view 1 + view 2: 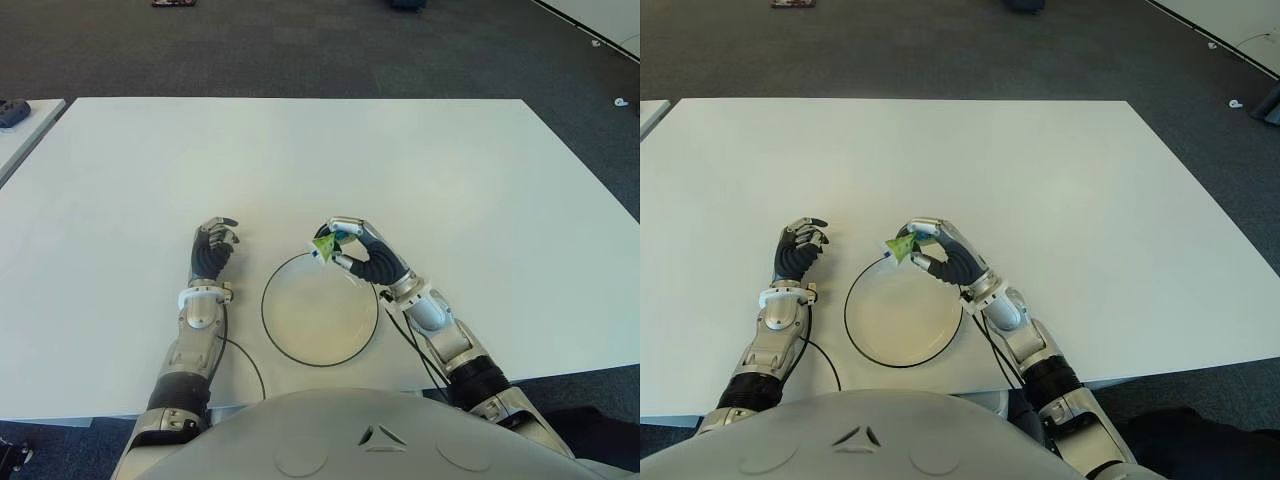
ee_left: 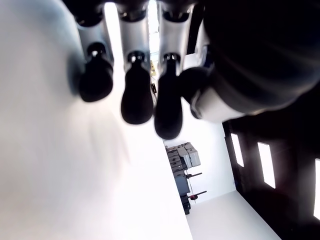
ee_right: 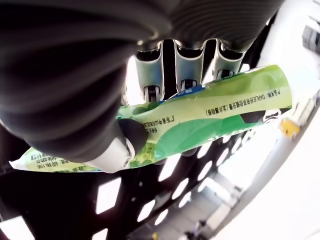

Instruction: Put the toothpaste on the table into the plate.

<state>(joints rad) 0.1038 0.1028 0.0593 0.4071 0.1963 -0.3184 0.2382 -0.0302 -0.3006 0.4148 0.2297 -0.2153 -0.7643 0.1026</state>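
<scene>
A green toothpaste tube [image 1: 325,245] is pinched in my right hand [image 1: 352,250], which hangs over the far right rim of the plate [image 1: 320,335]. The right wrist view shows the tube [image 3: 200,120] clamped between thumb and fingers, with its printed side showing. The plate is white with a dark rim and lies on the white table [image 1: 300,160] near its front edge. My left hand [image 1: 213,250] shows left of the plate, its fingers [image 2: 137,95] curled and holding nothing.
A cable runs from the left arm to the table's front edge, left of the plate. Dark carpet [image 1: 300,50] lies beyond the table. Another white table's corner [image 1: 25,115] shows at far left.
</scene>
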